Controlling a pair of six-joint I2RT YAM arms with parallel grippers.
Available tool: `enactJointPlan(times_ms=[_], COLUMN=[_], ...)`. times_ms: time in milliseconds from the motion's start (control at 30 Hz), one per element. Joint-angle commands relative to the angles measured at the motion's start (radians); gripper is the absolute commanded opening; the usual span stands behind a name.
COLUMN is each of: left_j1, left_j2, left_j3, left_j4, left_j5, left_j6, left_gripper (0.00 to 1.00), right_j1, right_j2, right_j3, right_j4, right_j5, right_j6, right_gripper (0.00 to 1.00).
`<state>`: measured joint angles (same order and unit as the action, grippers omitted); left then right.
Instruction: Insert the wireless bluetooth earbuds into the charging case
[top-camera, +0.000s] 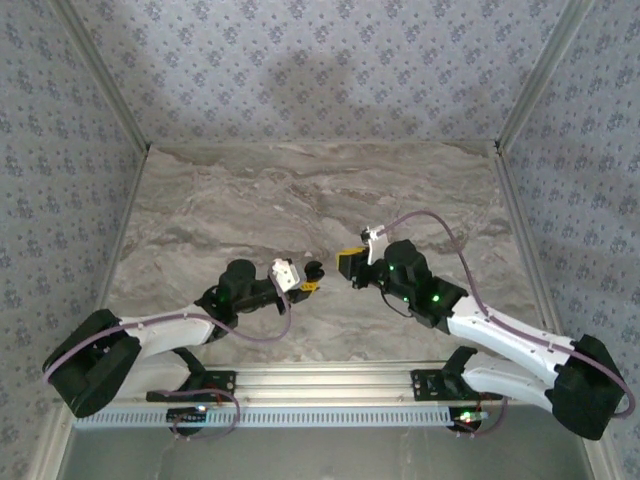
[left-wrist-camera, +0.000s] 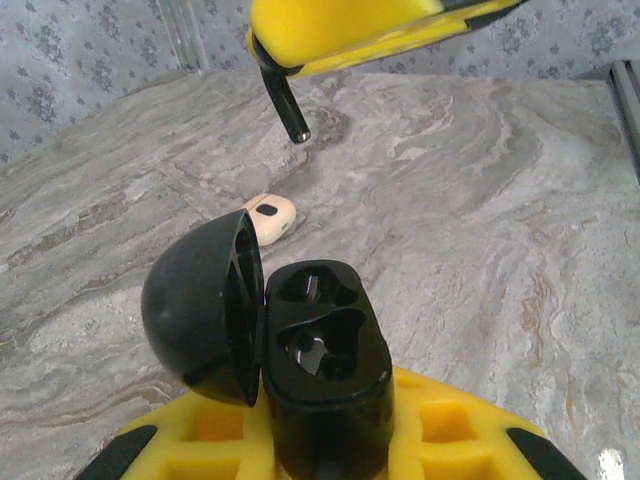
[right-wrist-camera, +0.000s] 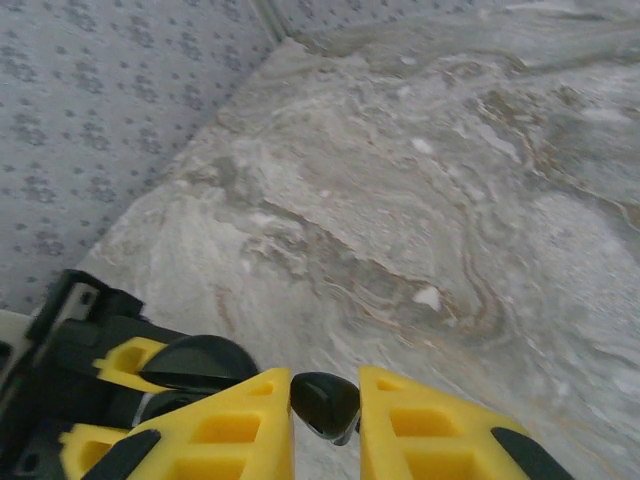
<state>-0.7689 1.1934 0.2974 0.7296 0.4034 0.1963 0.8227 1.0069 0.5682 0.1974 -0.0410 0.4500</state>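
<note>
Left hand (left-wrist-camera: 330, 440) grips open charging case (left-wrist-camera: 325, 345); right hand (right-wrist-camera: 325, 392) pinches earbud (right-wrist-camera: 322, 403)

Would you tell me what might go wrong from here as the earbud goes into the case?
1. The right gripper pinches the earbud by its bud, stem hanging free, so it may twist or slip when the stem meets a socket.
2. The left gripper holds the case by its lower end; a downward push might tip it.
3. The open lid stands right beside the sockets; the right fingers might knock it.
</note>
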Motion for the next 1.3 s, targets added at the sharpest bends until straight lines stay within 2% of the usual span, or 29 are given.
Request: enactJointPlan(times_ms=[0, 167, 533, 767, 1133, 1267], left_j1=[-0.010, -0.010, -0.009, -0.009, -0.010, -0.010], left_j2=[0.002, 0.000, -0.009, -0.018, -0.034, -0.044], left_j3=[0.036, 0.041, 0.046, 0.046, 0.046, 0.046], left_j4=[0.044, 0.045, 0.045, 0.041, 0.031, 0.025], left_j5=[0.015, 0.014, 0.011, 0.011, 0.011, 0.011], left_j6=[-0.022, -0.028, -0.032, -0.033, -0.032, -0.032], left_gripper=[0.13, 0.13, 0.13, 0.13, 0.13, 0.13], right_j1=[0.030, 0.061, 0.093, 0.099, 0.094, 0.086], right_j2=[0.020, 0.057, 0.093, 0.086, 0.092, 0.090], right_j3=[-0.007, 0.005, 0.024, 0.021, 0.015, 0.012], right_j4=[0.106, 0.152, 0.138, 0.112, 0.128, 0.097], right_j5=[-0.006, -0.028, -0.056, -0.014, -0.146, -0.145], right_j6=[0.006, -0.010, -0.035, -0.042, -0.065, -0.067], right_gripper=[0.21, 0.21, 0.21, 0.22, 0.22, 0.22])
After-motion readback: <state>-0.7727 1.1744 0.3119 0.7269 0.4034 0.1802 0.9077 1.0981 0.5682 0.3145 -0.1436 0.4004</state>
